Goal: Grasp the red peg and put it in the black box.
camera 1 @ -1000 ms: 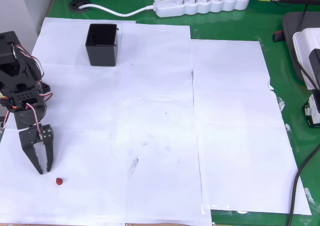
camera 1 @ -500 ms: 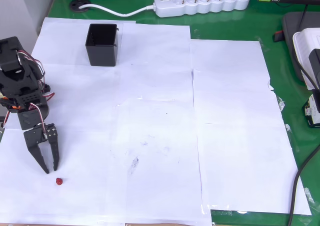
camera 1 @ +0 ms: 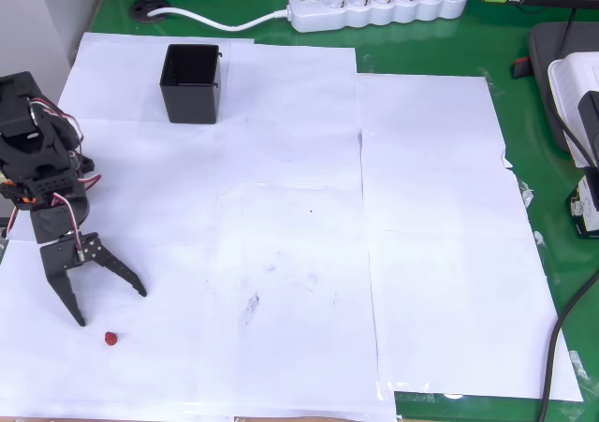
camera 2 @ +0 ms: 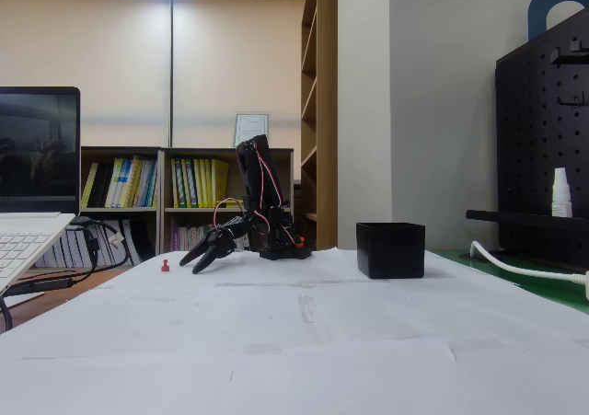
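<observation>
Nearest the paper's lower edge in the overhead view lies the red peg [camera 1: 110, 338], loose and just below our gripper [camera 1: 110, 308] — jaws splayed wide, empty — so we judge ourselves mid-approach, needing to straddle and pinch it before carrying it to the black box [camera 1: 192, 83] far up the sheet.

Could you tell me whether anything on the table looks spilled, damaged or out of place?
Nothing stands out. The black box stands upright on the paper, the red peg lies loose on the sheet just beyond the open gripper, and the paper sheets show only faint smudges.
</observation>
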